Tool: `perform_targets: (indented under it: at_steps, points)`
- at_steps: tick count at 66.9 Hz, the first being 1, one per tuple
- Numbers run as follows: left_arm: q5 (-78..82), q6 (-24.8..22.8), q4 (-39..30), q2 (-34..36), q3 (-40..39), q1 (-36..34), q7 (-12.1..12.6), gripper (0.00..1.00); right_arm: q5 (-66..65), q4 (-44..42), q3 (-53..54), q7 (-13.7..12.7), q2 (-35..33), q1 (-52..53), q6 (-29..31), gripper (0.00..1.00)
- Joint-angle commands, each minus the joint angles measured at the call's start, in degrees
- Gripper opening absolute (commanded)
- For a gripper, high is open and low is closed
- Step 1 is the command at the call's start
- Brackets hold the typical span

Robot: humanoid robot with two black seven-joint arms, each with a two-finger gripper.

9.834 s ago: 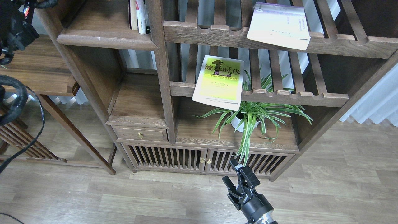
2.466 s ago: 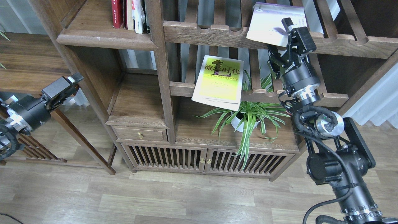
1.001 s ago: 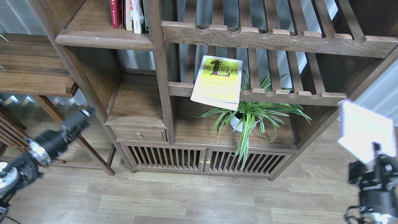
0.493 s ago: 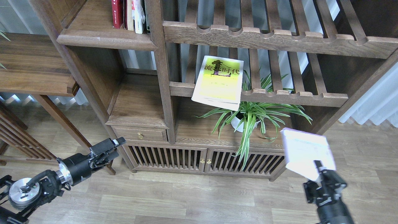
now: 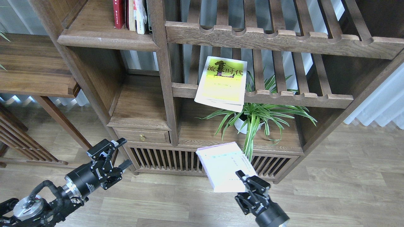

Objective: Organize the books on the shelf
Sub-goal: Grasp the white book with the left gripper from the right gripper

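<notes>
Right gripper [image 5: 249, 183], near and centre, pinches the near edge of the white-lavender book [image 5: 225, 170], held in the air in front of the bookcase's slatted lower doors [image 5: 176, 160]. Left gripper [image 5: 118, 154], near left, empty, fingers spread. The yellow-green book [image 5: 222, 83] lies tilted on a slatted rack [image 5: 284, 97] — above a potted plant [image 5: 255, 118] — while the dark red book [image 5: 118, 14] stands upright on the solid shelf [image 5: 107, 37], far left.

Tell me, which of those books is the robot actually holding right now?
The white-lavender book, pinched at its lower corner by the right tool, low before the cabinet doors. The yellow-green book lies untouched on the slatted rack.
</notes>
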Motion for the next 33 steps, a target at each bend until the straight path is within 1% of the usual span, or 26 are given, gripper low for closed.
perform_targets:
  at_steps: [1, 9, 18, 27, 33]
  points:
    - [-0.1, 0.0, -2.4, 0.9, 2.3, 0.3, 0.0, 0.98, 0.1, 0.0, -3.0, -0.1, 0.3, 1.5, 0.0, 0.06]
    - [-0.2, 0.0, -3.8, 1.5, 4.9, 0.4, 0.0, 0.98, 0.1, 0.1, -4.8, -0.2, 0.9, 2.2, 0.0, 0.06]
    - [-0.2, 0.0, -3.7, 1.4, 5.9, 0.8, 0.0, 0.98, -0.1, 0.1, -7.4, -0.2, 0.9, 2.6, 0.0, 0.06]
    - [-0.2, 0.0, -3.7, 1.2, 8.9, 1.2, 0.0, 0.98, -0.5, 0.1, -11.7, -0.2, 0.9, 3.0, 0.0, 0.06]
    - [-0.2, 0.0, -3.7, 0.8, 9.7, 2.0, 0.0, 0.98, -0.7, 0.1, -12.5, -0.2, 0.9, 3.2, 0.0, 0.06]
